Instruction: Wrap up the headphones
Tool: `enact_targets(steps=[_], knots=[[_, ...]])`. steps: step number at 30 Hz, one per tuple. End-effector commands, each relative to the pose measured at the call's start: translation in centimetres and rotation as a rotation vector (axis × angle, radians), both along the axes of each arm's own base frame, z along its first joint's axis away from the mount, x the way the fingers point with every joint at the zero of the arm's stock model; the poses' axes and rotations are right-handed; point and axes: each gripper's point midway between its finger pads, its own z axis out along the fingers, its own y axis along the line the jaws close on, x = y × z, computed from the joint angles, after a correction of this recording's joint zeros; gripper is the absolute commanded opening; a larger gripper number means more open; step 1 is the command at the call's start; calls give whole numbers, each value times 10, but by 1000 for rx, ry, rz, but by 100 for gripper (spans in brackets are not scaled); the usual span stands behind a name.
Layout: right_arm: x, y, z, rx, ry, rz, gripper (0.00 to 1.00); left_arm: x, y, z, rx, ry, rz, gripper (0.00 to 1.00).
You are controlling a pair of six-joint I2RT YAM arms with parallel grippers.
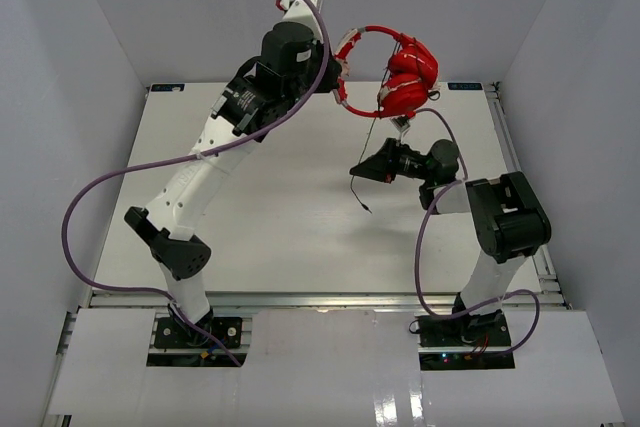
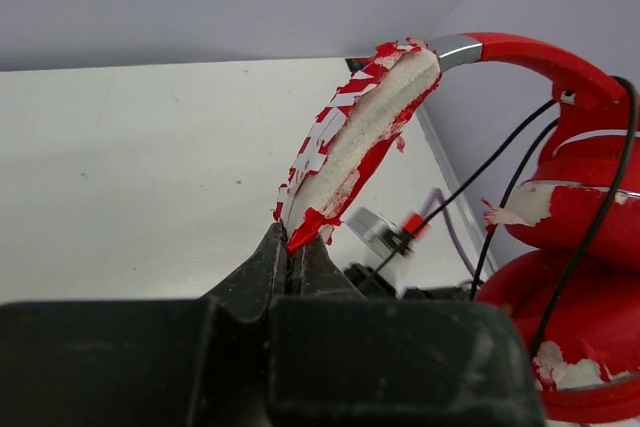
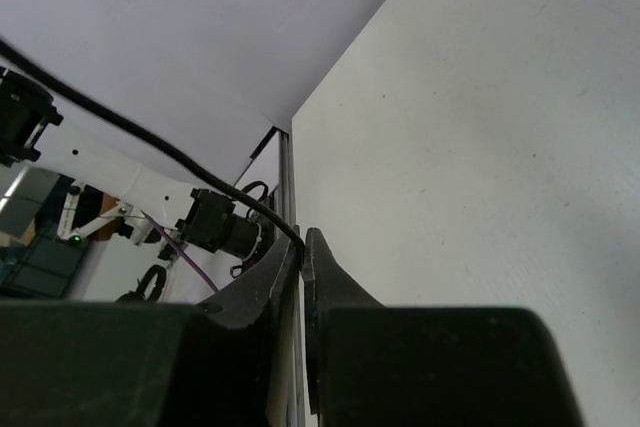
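The red headphones (image 1: 405,77) hang in the air over the far part of the table, ear cups together at the right. My left gripper (image 1: 334,75) is shut on the worn red-and-white headband (image 2: 350,142) and holds them up. The ear cups (image 2: 580,247) show at the right of the left wrist view, with thin black cable (image 2: 500,162) looped over them. My right gripper (image 1: 355,171) is shut on the black cable (image 3: 150,142) below the cups. The cable's loose end (image 1: 366,209) dangles towards the table.
The white table (image 1: 300,197) lies under both arms, with a metal rail (image 1: 515,162) along its right edge. Grey walls close in the back and sides. Thick purple cables (image 1: 90,197) loop off both arms.
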Motion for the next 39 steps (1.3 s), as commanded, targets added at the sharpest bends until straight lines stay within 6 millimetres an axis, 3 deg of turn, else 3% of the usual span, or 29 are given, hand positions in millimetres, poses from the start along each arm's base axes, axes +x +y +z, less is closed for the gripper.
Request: enact_targets(steps=[1,3,5,6,9,12,14,19,25,30,34,39], knots=[[-34,-4,61,28,-479,7,8,8,37,52,-98,-151,179,0],[-22,-4,54,-83,-551,-61,8,22,47,21,-27,-116,257,0],[-25,-4,34,-281,-503,-90,8,35,58,-3,15,-88,310,0],[-17,-3,42,-347,-623,-125,8,41,62,-16,35,-74,333,0],[-13,-18,17,-610,-625,-139,8,52,59,-55,89,-28,339,0],[-5,-28,18,-764,-676,-146,8,59,51,-92,114,36,327,0],[-9,-36,7,-846,-661,-109,8,61,44,-115,117,81,310,0],[-23,-40,-14,-1017,-688,13,8,62,30,-153,132,156,258,0],[-36,-48,-8,-1174,-859,292,8,51,12,-202,195,248,127,0],[-18,-54,22,-1302,-1090,323,8,39,-8,-243,220,344,-6,0],[-13,-53,36,-1350,-1219,344,8,31,-18,-260,216,386,-69,0],[-2,-65,32,-1481,-1371,368,8,17,-35,-269,224,405,-222,0]])
